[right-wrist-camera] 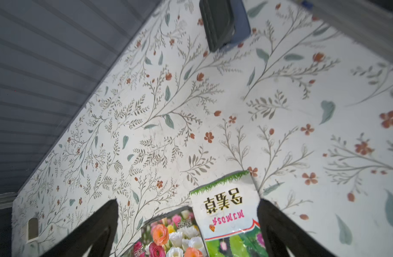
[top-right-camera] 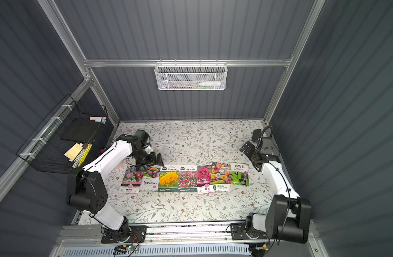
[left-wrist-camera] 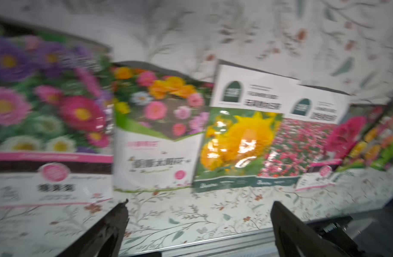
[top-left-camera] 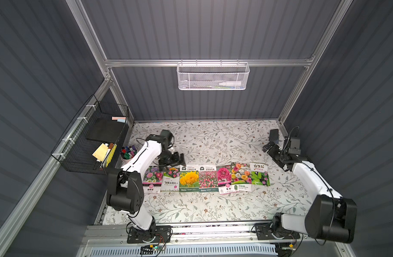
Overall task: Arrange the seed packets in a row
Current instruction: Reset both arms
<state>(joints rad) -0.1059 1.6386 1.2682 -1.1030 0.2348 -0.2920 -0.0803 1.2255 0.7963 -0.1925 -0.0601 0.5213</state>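
Seed packets (top-left-camera: 206, 178), seven flat glossy rectangles printed with flower photos, lie face up in one row across the middle of my floral-patterned tabletop (top-left-camera: 213, 138), their edges touching or slightly overlapping. My left pincer (left-wrist-camera: 198, 207) hangs just past the far side of the row, by the mixed-flower packet (top-left-camera: 172, 179), jaws spread wide and holding nothing. My right pincer (right-wrist-camera: 187, 202) hovers beyond the green-leaved end packet (right-wrist-camera: 233, 222), likewise wide open and empty.

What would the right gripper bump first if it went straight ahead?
Probably the bare leaf-patterned white tabletop, beyond the green-leaved glossy seed packet; the small dark rectangular slab lies farther along. Depth's unclear.
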